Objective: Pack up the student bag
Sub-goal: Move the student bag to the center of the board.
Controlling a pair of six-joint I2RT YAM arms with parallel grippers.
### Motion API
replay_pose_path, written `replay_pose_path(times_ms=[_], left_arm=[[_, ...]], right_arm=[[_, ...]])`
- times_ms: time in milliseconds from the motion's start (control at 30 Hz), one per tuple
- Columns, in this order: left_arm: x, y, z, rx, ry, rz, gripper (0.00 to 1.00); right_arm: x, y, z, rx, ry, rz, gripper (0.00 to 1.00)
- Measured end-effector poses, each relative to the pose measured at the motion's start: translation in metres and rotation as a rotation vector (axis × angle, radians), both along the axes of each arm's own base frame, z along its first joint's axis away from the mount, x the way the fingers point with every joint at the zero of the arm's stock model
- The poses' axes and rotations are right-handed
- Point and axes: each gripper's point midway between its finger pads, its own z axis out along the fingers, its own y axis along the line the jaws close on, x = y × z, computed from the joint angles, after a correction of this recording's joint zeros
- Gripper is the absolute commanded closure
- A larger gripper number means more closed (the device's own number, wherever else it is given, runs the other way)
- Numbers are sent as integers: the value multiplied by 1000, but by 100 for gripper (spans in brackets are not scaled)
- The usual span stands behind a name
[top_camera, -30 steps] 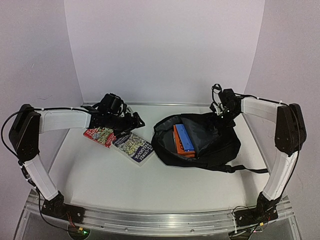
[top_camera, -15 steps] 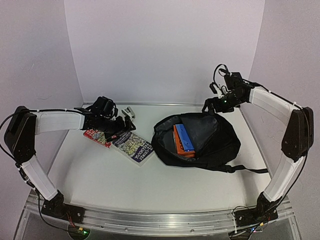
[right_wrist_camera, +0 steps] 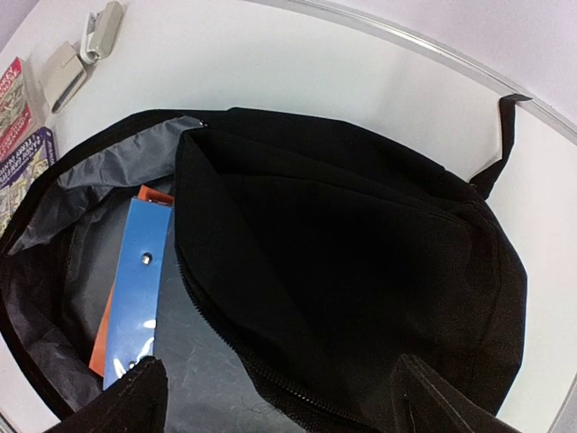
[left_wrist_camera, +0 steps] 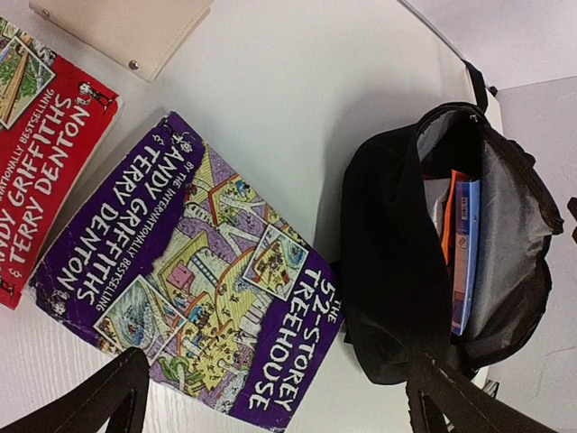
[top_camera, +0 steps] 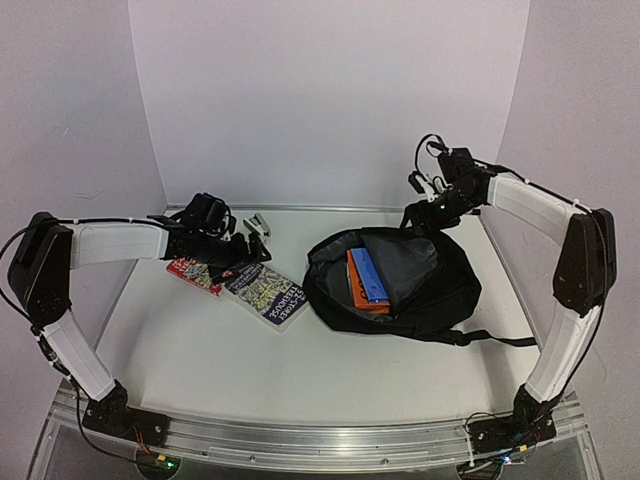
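The student bag (top_camera: 400,285) is a black backpack lying open at centre right, grey lining showing, with a blue folder (top_camera: 369,275) and an orange book (top_camera: 355,282) inside. A purple book (top_camera: 267,292) and a red book (top_camera: 197,272) lie to its left. My left gripper (top_camera: 248,257) is open and empty, hovering over the purple book (left_wrist_camera: 189,280), with the bag (left_wrist_camera: 397,271) to its right. My right gripper (top_camera: 420,213) is open and empty above the bag's far rim. In the right wrist view it looks down on the bag's black flap (right_wrist_camera: 361,244) and the blue folder (right_wrist_camera: 135,289).
A small grey stapler (top_camera: 258,224) lies at the back near the wall, beyond the books; it also shows in the right wrist view (right_wrist_camera: 77,50). A black strap (top_camera: 490,340) trails from the bag toward the right arm. The white walls close in the table's back and sides.
My right gripper has risen off the bag's far rim and swung slightly left. My left gripper has drawn back to the left, uncovering the stapler.
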Motion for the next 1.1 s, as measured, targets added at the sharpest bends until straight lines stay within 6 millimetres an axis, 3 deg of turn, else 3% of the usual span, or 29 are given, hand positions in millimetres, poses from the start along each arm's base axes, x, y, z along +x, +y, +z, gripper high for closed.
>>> replay_pose_path(times_ms=[100,200,333,467,600,800,967,1100], left_arm=[[3,10,-4,7,6,4,1],[9,29,-9,21,15,13,0],[19,48,-12,36,5,10,1],[24,52,-24,58,19,-14,2],[23,51,-35,72,42,-25,1],[25,52,-34,63,40,-15,1],[26,52,-35,49,42,4,0],[24,59,-42,51,62,32,0]], right_arm=[[-3,17,14,61,-6,35,9],[-21,52,35,142,-11,121,7],[-68,120,56,238,-1,318,7],[-121,179,51,277,57,498,9],[-151,215,25,272,134,596,9],[-173,239,-31,217,250,645,10],[-174,246,-80,165,331,633,10],[-163,244,-112,97,345,593,10]])
